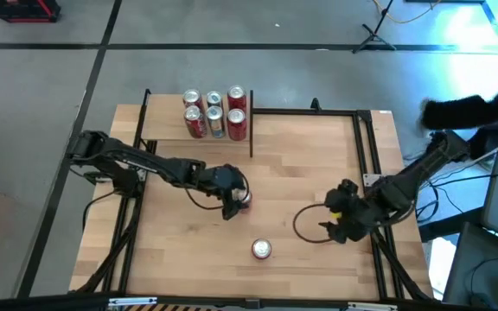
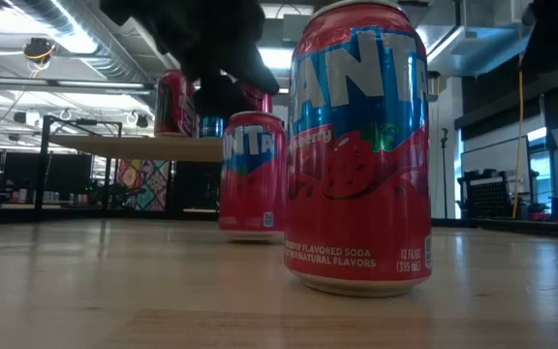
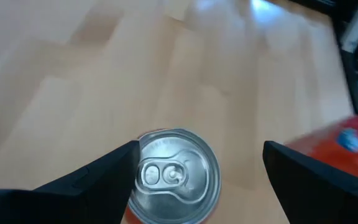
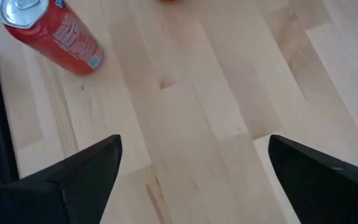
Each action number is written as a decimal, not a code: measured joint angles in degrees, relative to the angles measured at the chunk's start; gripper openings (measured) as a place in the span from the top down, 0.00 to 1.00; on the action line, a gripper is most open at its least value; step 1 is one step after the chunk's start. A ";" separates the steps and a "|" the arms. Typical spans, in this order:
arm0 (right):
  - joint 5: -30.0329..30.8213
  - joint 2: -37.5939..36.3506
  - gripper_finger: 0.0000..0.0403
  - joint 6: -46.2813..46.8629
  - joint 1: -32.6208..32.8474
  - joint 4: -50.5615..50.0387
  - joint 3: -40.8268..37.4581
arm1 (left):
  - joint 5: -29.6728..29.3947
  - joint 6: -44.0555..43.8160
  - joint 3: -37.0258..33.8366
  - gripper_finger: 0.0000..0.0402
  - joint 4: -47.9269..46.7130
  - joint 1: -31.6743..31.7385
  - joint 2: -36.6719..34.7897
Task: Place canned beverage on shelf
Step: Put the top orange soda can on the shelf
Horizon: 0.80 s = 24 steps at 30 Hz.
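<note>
A red soda can [image 3: 176,175] with a silver top stands upright on the tabletop near the middle [image 1: 245,199]. My left gripper [image 3: 201,149] is open and comes down over it from above [image 1: 233,206], one finger on each side of the can. A second red can [image 1: 261,250] stands nearer the front edge and fills the low view [image 2: 356,145]. The shelf [image 1: 167,130], a small light-wood board with black uprights at the far left, carries several cans [image 1: 214,112]. My right gripper [image 1: 339,221] is open and empty at the right [image 4: 194,155]. My left gripper has one finger [image 3: 114,171] right beside the can's upper side [image 3: 140,186], and I cannot tell whether it touches. The other finger [image 3: 303,168] stands well clear of the can. The fingers slant down, and the can stands upright on the table.
A black metal frame [image 1: 318,111] runs along the far and right sides of the table. A black cable [image 1: 305,226] loops on the wood beside my right gripper. Bare wood lies between the middle can and the shelf.
</note>
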 joint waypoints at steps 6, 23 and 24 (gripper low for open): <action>1.41 -0.56 0.03 1.01 1.67 0.13 -0.53 | -5.69 -0.02 0.00 0.17 -0.07 -0.48 0.85; 1.50 -0.56 0.03 -1.30 1.52 0.16 -0.53 | -4.10 -0.29 4.18 0.17 -1.55 -1.78 -0.41; 1.50 -0.56 0.03 -1.30 1.52 0.16 -0.53 | -4.30 0.39 4.52 0.17 -2.20 -1.78 -0.41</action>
